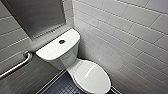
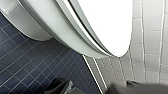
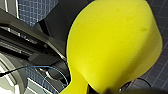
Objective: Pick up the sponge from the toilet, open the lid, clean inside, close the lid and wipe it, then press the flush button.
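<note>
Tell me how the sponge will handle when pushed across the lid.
The sponge bulges wide and narrows to a pinched neck, so it is probably soft and will squash. Likely light for its bulk. On the glossy lid it may slide easily.

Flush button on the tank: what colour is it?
The flush button is dark, almost black; best in head view.

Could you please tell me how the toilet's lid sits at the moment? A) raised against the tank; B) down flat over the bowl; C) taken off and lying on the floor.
B: in the head view the lid lies flat over the bowl of the toilet, and the left wrist view shows it closed as well.
</note>
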Controlling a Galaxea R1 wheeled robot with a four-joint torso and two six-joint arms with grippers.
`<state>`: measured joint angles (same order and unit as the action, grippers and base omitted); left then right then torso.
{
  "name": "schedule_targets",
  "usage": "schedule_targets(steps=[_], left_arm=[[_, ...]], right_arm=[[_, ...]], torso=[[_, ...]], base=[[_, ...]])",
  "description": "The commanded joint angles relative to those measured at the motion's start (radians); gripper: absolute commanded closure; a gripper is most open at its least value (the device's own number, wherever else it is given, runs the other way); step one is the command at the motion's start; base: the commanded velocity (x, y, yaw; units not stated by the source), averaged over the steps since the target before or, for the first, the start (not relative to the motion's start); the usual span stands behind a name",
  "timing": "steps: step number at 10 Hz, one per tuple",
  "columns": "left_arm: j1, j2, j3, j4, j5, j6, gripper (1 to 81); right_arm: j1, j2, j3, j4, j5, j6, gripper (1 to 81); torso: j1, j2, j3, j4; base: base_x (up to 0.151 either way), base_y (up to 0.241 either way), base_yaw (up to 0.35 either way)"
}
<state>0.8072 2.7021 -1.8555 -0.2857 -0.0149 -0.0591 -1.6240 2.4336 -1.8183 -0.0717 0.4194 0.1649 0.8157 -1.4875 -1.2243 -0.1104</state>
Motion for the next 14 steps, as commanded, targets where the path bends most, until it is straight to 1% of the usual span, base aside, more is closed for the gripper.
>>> schedule_targets(steps=[1,4,6,8,10,14], left_arm=[[-0.110,0.015,0.007,-0.055,0.055,-0.005,1.0],[-0.133,0.062,-0.045,-0.151,0.043,-0.014,1.0],[-0.144,0.085,-0.071,-0.155,0.039,-0.064,1.0],[-0.144,0.085,-0.057,-0.156,-0.005,-0.107,1.0],[-0.145,0.088,-0.044,-0.156,-0.045,-0.125,1.0],[-0.150,0.104,-0.041,-0.156,-0.077,-0.151,1.0]], right_arm=[[-0.018,-0.034,0.007,-0.017,-0.068,0.001,81.1],[-0.018,-0.032,0.007,-0.014,-0.048,0.004,81.1],[-0.014,-0.031,0.008,-0.014,-0.048,0.005,81.1],[-0.012,-0.032,0.010,-0.014,-0.048,0.005,81.1],[-0.008,-0.031,0.010,-0.013,-0.048,0.007,81.1],[0.000,-0.031,0.011,-0.011,-0.048,0.007,81.1]], torso=[[0.000,0.000,0.000,0.000],[0.000,0.000,0.000,0.000],[0.000,0.000,0.000,0.000],[0.000,0.000,0.000,0.000],[0.000,0.000,0.000,0.000],[0.000,0.000,-0.001,0.000]], base=[[0.000,0.000,0.000],[0.000,0.000,0.000],[0.000,0.000,0.000],[0.000,0.000,0.000],[0.000,0.000,0.000],[0.000,0.000,0.000]])
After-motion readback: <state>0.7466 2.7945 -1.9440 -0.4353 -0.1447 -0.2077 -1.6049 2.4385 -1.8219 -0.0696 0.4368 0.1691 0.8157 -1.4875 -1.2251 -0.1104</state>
